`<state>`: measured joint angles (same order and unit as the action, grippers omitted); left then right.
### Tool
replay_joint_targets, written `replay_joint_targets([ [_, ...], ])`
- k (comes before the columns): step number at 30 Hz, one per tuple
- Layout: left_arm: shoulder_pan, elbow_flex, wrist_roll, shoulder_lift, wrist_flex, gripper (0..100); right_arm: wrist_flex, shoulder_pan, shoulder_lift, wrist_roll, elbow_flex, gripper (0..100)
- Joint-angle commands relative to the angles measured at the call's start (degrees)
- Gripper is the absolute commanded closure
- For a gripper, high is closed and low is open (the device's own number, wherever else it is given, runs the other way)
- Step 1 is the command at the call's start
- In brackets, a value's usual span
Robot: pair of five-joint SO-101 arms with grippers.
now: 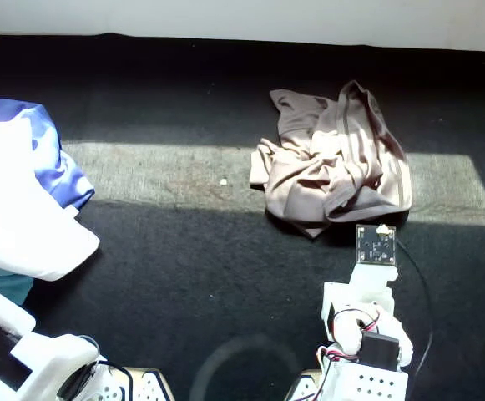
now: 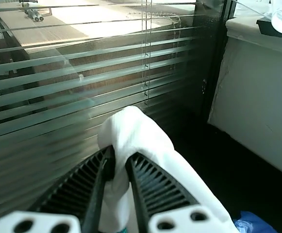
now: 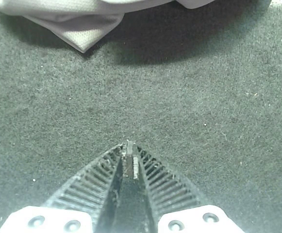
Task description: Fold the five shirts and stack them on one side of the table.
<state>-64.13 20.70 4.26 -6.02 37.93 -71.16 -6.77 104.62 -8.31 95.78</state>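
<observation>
Left wrist view: left claw (image 2: pixel 120 156) clamps white shirt (image 2: pixel 137 130)

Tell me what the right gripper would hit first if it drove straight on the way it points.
Most likely the dark table mat: the right gripper, shut, points at bare mat just short of the beige shirt. On a flatter line it would reach the shirt's edge instead; depth is unclear.
</observation>
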Motion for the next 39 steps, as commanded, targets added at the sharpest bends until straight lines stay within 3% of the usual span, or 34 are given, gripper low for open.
replay_joint_targets([
  [1,0.13,-10.42,5.63,-2.51,-16.00,99,0.66,-0.48,0.13,0.26,7.60,99.1],
  [3,0.75,-14.90,9.32,-2.95,-18.99,97,0.66,-0.48,0.13,0.26,7.60,99.1],
  [6,0.84,-17.80,10.46,-3.12,-18.90,85,0.66,-0.48,0.13,0.26,7.60,99.1],
  [10,0.04,-16.48,10.37,-3.21,-13.71,69,0.66,-0.48,0.13,0.26,7.60,99.1],
  [14,0.40,-8.75,10.37,-3.21,-1.49,71,0.66,-0.48,0.13,0.26,7.60,99.1],
  [20,6.90,11.38,10.37,-3.21,25.67,73,0.66,-0.48,0.13,0.26,7.60,99.1],
  [24,15.16,28.35,10.37,-3.21,45.10,73,0.66,-0.48,0.13,0.26,7.60,99.1],
  [29,33.98,39.78,10.29,-2.51,64.18,73,0.66,-0.48,0.13,0.26,7.60,99.1],
  [34,46.55,28.70,3.08,-2.33,63.30,73,0.75,-0.22,0.22,0.26,7.60,99.1],
  [39,61.93,9.71,-1.41,-2.33,60.84,73,0.75,-0.13,0.22,0.26,7.60,99.1],
])
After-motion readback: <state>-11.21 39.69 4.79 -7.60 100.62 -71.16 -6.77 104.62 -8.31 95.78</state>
